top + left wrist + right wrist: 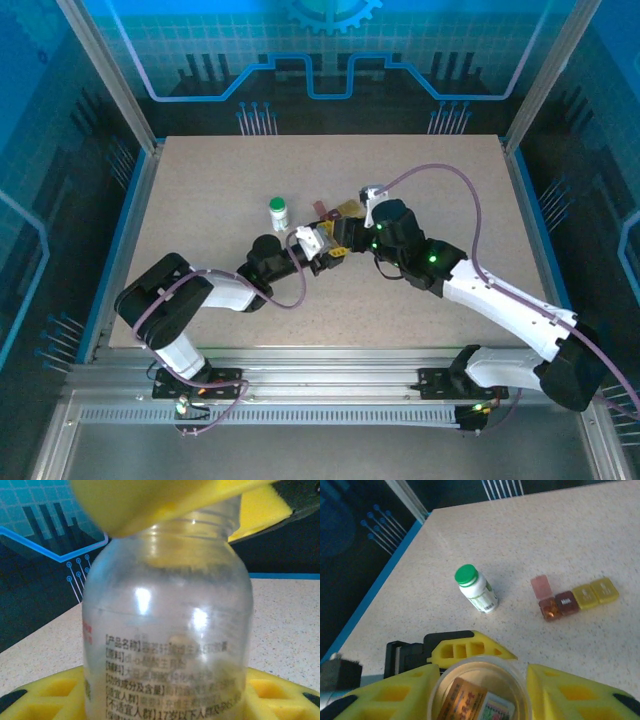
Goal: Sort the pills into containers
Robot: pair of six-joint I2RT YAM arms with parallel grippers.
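The left claw (318,243) clamps the clear bottle (167,630), probably steadying it for the right claw (479,679) at its mouth, whose grip cannot be told. The dark red container (560,605) and yellow container (596,593) lie ahead of that claw.

Glossy clear bottle (165,630), probably plastic; matt speckled table (560,530); translucent plastic containers (585,597)

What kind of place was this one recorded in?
Most likely a robot lab test cell, not a home or pharmacy. A speckled table is boxed in by metal frame posts, and the walls are printed with a blue circuit pattern.
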